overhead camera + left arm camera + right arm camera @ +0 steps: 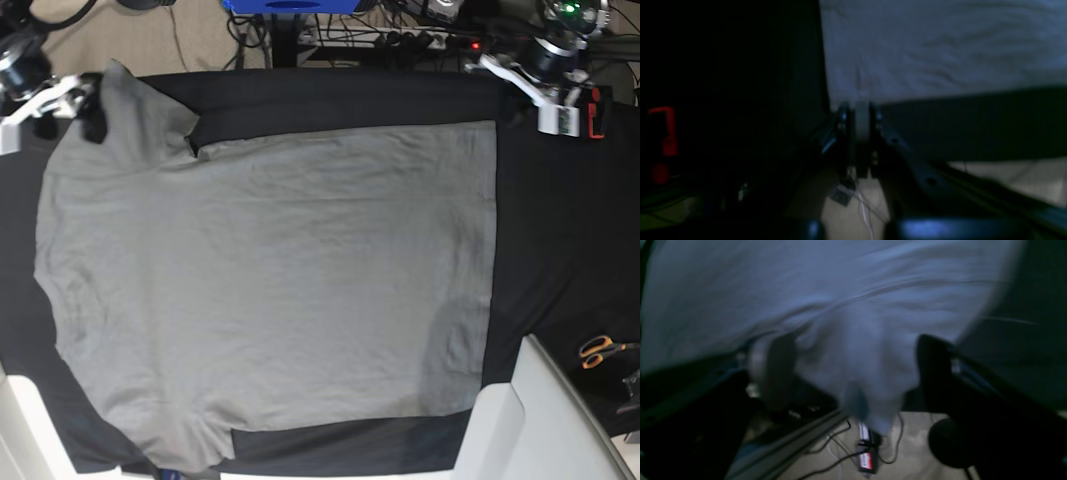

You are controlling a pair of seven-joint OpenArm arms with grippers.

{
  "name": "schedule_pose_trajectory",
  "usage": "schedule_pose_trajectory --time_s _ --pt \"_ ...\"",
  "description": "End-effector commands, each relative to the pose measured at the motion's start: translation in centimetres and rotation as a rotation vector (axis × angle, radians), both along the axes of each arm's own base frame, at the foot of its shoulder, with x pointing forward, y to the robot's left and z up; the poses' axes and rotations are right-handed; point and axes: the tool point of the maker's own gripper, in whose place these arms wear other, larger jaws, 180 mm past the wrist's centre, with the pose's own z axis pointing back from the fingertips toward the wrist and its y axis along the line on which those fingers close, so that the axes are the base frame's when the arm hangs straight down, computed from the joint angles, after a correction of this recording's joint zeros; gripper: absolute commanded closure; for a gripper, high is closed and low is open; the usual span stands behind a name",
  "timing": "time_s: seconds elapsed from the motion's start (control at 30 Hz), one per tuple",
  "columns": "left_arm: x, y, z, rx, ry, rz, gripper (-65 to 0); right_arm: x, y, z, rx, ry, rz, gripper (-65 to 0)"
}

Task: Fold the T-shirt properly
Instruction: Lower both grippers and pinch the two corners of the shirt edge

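The grey T-shirt (270,280) lies spread flat on the black table cloth (560,240), with its hem to the right and its sleeves to the left. My right gripper (92,118) is at the far-left sleeve. In the right wrist view it (851,373) is open, with sleeve fabric (867,350) below the two fingers (771,370). My left gripper (514,108) is at the shirt's far-right hem corner. In the left wrist view it (862,110) is shut right at the shirt's edge (923,60), with nothing between the jaws.
Orange-handled scissors (601,350) lie on the cloth at the right. A white surface (540,420) cuts in at the lower right. Cables and a power strip (400,40) lie behind the table. A red part (597,112) is beside the left arm.
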Motion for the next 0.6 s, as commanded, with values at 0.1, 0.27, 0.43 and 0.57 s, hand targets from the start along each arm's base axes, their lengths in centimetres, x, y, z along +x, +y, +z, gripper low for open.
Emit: schedule_pose_trajectory --time_s 0.1,0.27,0.43,0.57 --pt "0.3 3.1 1.6 0.055 -0.048 0.066 -3.5 -0.4 -4.0 -2.2 0.039 0.069 -0.121 -52.8" --pt "-0.5 5.1 0.9 0.074 -0.024 0.115 -4.1 -1.0 -4.4 -5.3 0.132 0.127 -0.167 -47.7" --pt "-1.3 4.1 -0.4 0.032 0.013 0.055 -4.3 -1.9 -3.8 -7.5 0.199 0.182 -0.189 -47.7" --pt "-1.6 4.1 -1.6 0.0 0.021 0.089 -3.6 -2.0 -1.9 -8.5 0.23 0.213 -0.146 -47.7"
